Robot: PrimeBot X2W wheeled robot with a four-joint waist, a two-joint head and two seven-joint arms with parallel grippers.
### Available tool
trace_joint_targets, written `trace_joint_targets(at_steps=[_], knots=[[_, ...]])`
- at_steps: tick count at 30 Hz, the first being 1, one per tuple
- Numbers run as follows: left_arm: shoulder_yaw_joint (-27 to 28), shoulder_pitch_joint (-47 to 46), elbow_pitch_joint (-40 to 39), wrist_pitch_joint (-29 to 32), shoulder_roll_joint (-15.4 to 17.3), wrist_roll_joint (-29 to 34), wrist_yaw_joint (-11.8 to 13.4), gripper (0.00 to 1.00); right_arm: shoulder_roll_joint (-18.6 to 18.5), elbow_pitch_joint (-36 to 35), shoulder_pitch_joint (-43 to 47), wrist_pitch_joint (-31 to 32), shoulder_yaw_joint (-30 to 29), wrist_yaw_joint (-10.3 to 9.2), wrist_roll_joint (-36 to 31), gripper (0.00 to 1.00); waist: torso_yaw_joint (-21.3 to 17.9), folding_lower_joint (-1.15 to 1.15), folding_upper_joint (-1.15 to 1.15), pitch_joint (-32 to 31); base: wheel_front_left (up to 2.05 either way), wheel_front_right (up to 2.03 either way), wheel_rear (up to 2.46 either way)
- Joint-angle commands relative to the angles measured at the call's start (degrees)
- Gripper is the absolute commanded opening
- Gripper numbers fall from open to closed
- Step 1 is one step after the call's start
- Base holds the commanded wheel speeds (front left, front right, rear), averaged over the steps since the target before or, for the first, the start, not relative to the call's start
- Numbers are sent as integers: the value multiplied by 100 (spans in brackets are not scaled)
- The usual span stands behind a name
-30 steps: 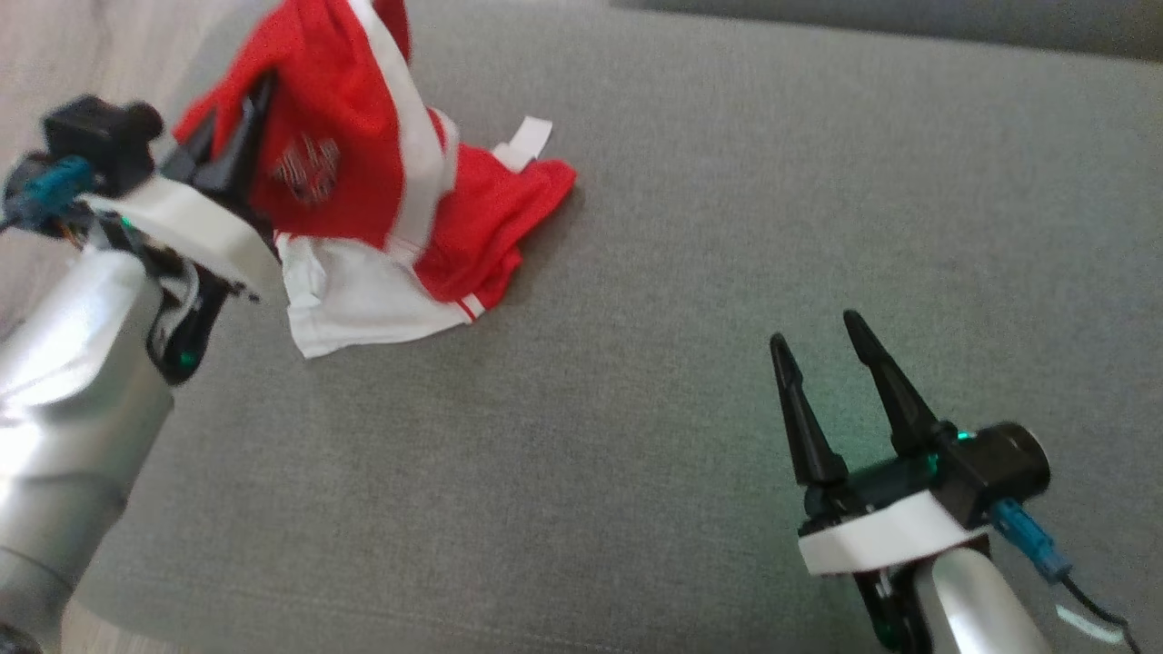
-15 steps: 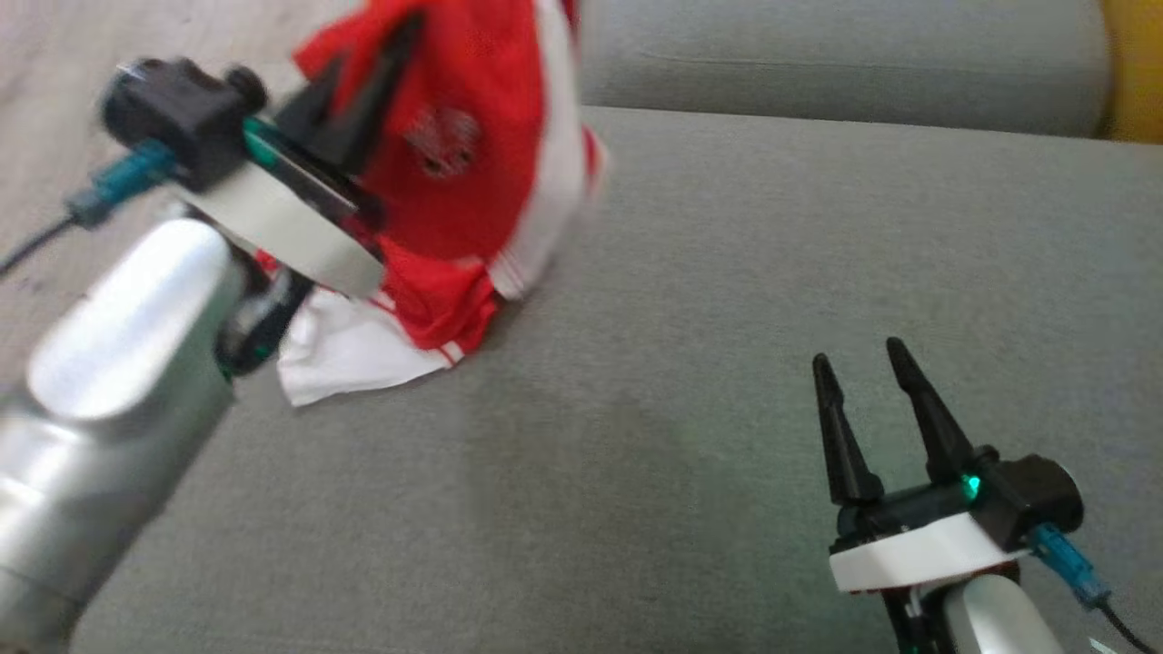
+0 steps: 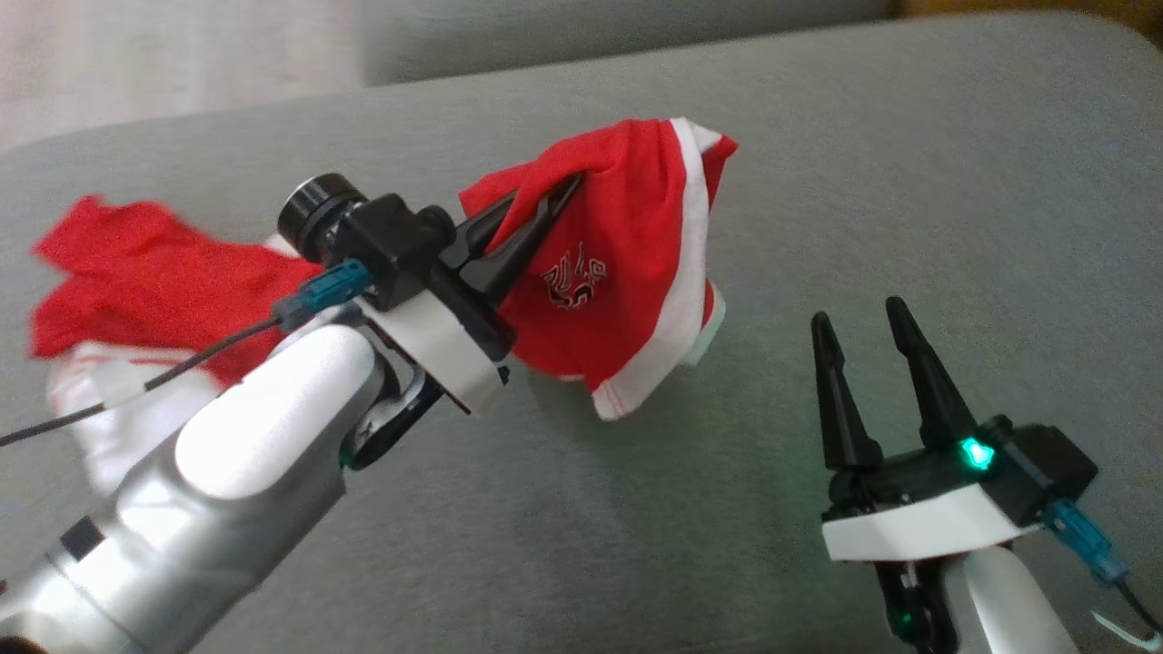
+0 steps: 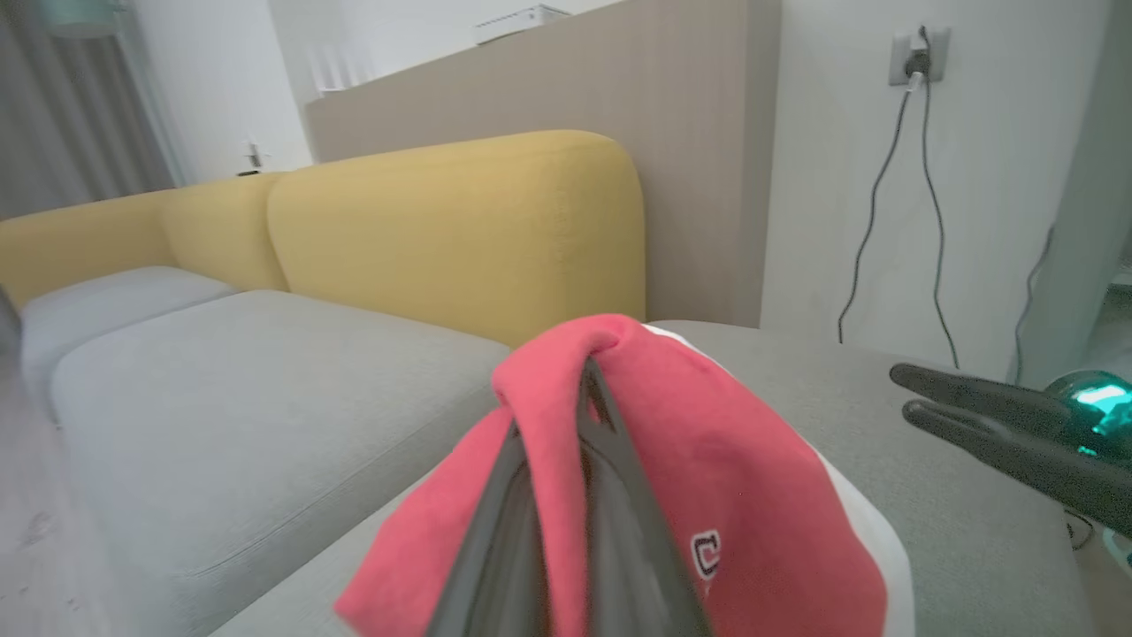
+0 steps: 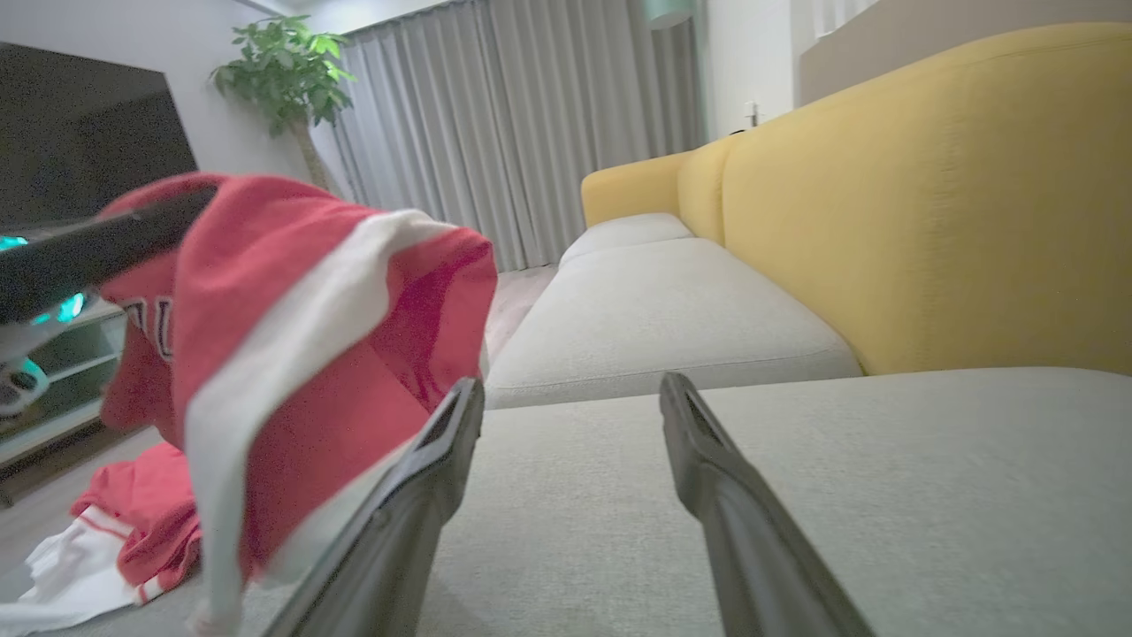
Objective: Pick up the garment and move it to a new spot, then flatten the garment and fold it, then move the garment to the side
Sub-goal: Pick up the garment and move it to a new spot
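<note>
Sofa first: a wide grey seat cushion (image 3: 909,182) runs under everything, with a yellow backrest (image 5: 929,221) behind it. The garment (image 3: 636,272), a red shirt with white bands, is lifted clear off that cushion. It hangs bunched from the left gripper (image 3: 556,189) above the middle of the seat, and a separate red and white garment lies to the robot's left on the cushion there. The left gripper's two dark fingers are pinched together on a fold at the top of the bunch, with cloth draped down both sides. The right gripper (image 3: 859,311) hovers low to the right, fingers spread and holding nothing, near the shirt but not touching it.

To my eye this is the carry to a new spot. Doing it well means lifting high enough that the lower end stays free rather than dragging. It also means setting down on bare cushion where both arms can reach to spread it. A small crest (image 3: 572,272) shows on the hanging garment.
</note>
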Motion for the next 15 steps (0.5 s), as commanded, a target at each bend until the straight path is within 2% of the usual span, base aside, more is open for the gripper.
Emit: trace_joint_targets(at_steps=[1,7,13,14,15], knots=[[213,-415,-29,-51,73,62,28,0,-17,-249,-250,-61,200,44,113,100,-725,0,0,459,0,0,0],[20,-869,614,-126,-36,382,-94,0,-17,-491,-402,-61,428,44,402,100,-1487,0,0,847,0,0,0],[-174,-1342,1512,-93,-247,421,-225,0,-17,-613,-421,-61,564,44,504,100,-1794,0,0,1031,0,0,0],[-207,-1402,1672,-86,-290,412,-237,96,-17,-623,-416,-61,566,44,505,100,-1801,0,0,1044,0,0,0],[-247,-1462,1816,-111,-331,428,-247,100,-17,-630,-413,-61,565,44,506,100,-1800,0,0,1053,0,0,0]])
